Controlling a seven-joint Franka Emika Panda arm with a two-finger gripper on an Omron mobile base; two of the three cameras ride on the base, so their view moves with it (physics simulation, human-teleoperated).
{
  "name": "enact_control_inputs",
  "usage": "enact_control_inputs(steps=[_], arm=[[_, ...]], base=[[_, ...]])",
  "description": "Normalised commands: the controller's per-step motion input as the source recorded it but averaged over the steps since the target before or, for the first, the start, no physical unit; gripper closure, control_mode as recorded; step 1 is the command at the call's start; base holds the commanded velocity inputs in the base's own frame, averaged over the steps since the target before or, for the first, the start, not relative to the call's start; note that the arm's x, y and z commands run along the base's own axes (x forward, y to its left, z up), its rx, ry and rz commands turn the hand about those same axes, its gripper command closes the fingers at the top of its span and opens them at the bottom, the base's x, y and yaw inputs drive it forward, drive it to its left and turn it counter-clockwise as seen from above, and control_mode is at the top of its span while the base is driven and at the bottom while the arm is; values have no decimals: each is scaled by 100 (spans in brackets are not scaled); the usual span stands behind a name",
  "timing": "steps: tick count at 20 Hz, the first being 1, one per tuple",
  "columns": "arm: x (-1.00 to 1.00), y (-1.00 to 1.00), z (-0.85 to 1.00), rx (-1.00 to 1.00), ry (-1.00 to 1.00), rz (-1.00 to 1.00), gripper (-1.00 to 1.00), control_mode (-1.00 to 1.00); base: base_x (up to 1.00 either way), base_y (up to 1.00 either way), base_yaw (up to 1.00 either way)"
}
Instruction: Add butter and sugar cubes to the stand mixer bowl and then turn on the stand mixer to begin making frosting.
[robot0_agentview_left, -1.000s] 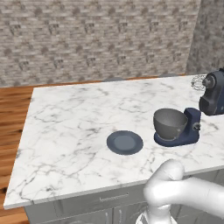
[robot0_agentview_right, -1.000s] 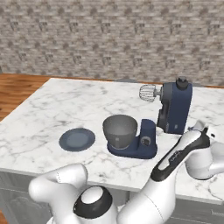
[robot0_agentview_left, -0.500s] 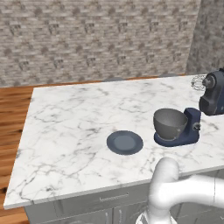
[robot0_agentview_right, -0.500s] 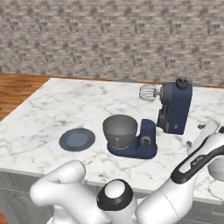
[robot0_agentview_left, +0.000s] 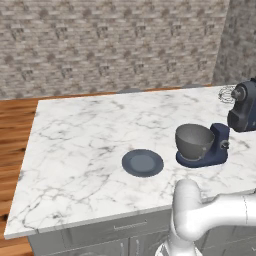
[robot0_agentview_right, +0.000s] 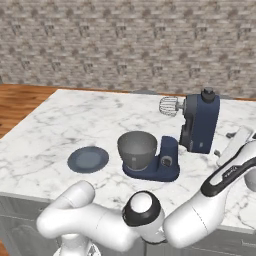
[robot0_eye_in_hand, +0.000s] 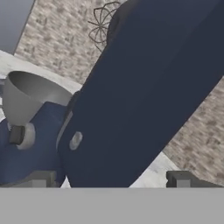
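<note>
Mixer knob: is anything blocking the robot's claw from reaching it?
Nothing separate. The open gripper faces the mixer's blue body up close; the knob sits off to one side, in plain sight below the bowl.

The stand mixer (robot0_agentview_right: 197, 125) is navy blue, with a silver wire whisk (robot0_agentview_right: 169, 106) and a small silver knob (robot0_eye_in_hand: 24, 135), and its stand mixer bowl (robot0_agentview_right: 137, 149) is plain grey metal. The plate (robot0_agentview_left: 142, 162) is dark blue-grey. The surface (robot0_agentview_left: 85, 145) is white marble with thin grey veins, the wall (robot0_agentview_left: 110, 45) has a grey-brown brick pattern, and the floor (robot0_agentview_left: 15, 120) is reddish-brown wood.
</note>
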Motion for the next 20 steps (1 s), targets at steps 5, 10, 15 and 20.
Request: enact_control_inputs(steps=[5,10,15,20], arm=[[16,22,3,0,6,5,-100,-100],[0,46,24,0,0,7,-100,-100],[0,60,38,-3,1,5,-100,-100],[-1,74,46,-9,3,2,-100,-100]], base=[[0,0,0],[0,0,0],[0,0,0],[0,0,0]])
